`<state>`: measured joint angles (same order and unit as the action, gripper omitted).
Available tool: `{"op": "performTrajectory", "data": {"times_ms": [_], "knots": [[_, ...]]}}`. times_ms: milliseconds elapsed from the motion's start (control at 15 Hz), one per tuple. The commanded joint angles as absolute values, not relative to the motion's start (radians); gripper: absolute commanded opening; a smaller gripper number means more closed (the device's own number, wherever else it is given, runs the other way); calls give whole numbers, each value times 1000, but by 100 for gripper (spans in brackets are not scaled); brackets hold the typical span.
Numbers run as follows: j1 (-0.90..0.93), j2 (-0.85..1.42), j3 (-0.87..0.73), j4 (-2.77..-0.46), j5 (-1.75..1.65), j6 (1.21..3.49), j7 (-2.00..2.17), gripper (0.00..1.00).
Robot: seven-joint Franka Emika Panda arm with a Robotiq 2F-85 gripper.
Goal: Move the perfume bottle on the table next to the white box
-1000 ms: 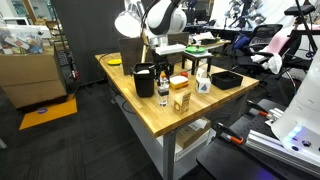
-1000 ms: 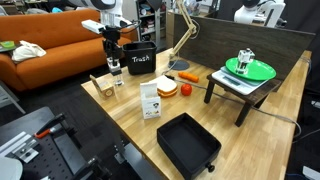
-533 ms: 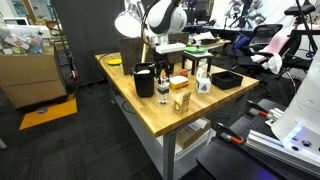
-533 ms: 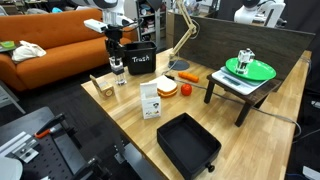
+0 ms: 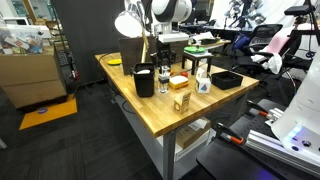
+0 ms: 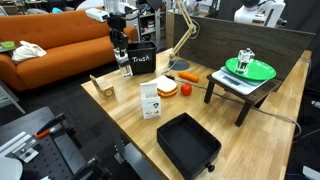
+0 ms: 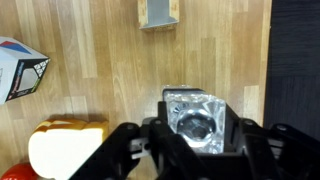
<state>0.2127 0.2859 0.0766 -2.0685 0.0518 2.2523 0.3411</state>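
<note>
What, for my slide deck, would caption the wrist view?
Gripper clasps the perfume bottle over the wooden table, white box at the frame's left.

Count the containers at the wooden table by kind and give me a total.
Black bin: 1
Black tray: 1
White box: 1
Perfume bottle, held in the gripper: 1
Clear bottle, on the green plate: 1
Total: 5

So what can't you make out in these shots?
- Wrist view: the bottle shows only from above; the fingers of the end effector hide its sides.
- Wrist view: the white box is cut off by the left edge.
- Both exterior views: the white box's print and the bottle's cap are too small to make out.
</note>
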Motion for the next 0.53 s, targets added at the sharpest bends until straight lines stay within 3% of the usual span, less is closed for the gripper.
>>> {"op": "performTrajectory", "data": {"times_ms": [0, 467], "knots": [[193, 200, 62, -2145, 30, 2293, 370, 27], [139, 79, 27, -2261, 33, 2330, 441, 27]]}}
